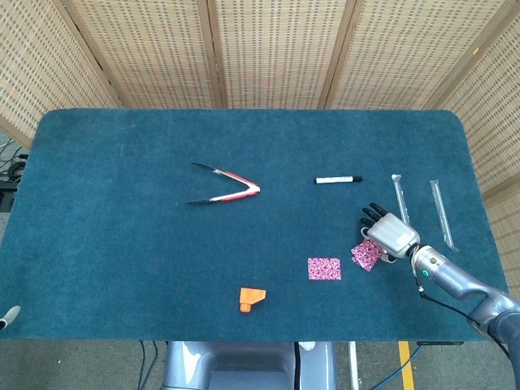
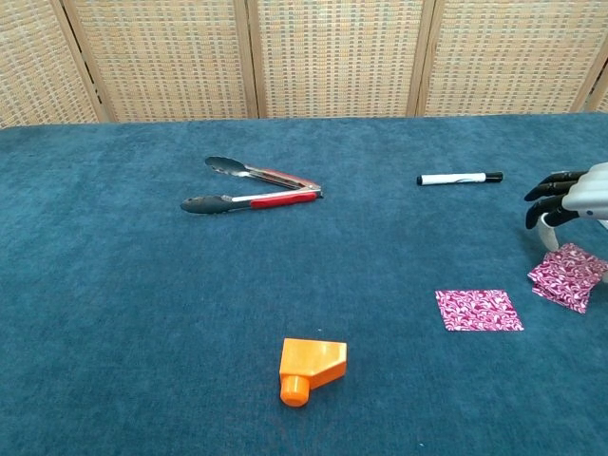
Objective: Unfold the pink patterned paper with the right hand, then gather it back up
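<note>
My right hand (image 1: 390,232) (image 2: 579,193) hovers low at the table's right side, dark fingers spread forward. Under its palm lies a pink patterned paper (image 1: 366,254) (image 2: 567,275), bunched up and partly folded. The thumb side of the hand touches the paper and holds it gathered. A second pink patterned paper (image 1: 324,268) (image 2: 479,310) lies flat and square just to the left, apart from the hand. Only the tip of my left hand shows, at the head view's left edge.
A black-and-white marker (image 1: 338,179) lies behind the hand. Two clear tubes (image 1: 400,201) (image 1: 441,213) lie at the far right. Red-handled tongs (image 1: 223,190) sit mid-table, an orange plastic piece (image 1: 251,298) near the front edge. The left hand's small pale tip (image 1: 6,315) pokes in at lower left.
</note>
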`<state>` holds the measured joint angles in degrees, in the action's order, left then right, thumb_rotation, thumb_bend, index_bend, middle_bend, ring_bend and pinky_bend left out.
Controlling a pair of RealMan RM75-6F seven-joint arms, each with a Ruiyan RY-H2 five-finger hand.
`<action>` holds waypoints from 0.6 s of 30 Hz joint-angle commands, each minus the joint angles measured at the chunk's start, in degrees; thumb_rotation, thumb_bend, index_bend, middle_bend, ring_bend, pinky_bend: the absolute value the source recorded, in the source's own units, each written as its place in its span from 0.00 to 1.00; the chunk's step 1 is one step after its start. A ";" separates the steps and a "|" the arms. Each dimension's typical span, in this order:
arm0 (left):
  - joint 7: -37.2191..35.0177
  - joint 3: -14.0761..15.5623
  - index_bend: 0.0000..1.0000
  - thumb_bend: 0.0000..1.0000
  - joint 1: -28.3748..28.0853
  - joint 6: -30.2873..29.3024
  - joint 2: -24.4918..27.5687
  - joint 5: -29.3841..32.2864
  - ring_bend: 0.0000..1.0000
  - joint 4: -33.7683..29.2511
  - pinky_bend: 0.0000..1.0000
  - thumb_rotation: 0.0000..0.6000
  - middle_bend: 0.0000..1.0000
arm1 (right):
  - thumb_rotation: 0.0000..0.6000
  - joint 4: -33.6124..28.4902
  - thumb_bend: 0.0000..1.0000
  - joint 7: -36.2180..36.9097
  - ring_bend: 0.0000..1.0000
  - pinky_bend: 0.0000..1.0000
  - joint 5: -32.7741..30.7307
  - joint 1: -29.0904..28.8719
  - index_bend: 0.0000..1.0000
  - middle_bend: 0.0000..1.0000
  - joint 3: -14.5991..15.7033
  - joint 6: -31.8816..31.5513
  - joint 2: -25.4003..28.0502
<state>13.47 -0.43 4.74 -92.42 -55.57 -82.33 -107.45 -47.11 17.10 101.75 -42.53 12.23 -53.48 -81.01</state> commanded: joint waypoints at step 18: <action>-0.11 -0.41 0.02 0.12 -0.51 0.50 0.16 -0.33 0.00 -0.11 0.00 1.00 0.00 | 1.00 -11.32 0.05 -4.24 0.00 0.00 -3.42 -0.71 0.22 0.13 -2.98 0.72 5.41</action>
<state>13.36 -0.84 4.23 -91.91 -55.41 -82.67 -107.55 -55.15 14.25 99.27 -42.94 10.24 -52.72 -77.30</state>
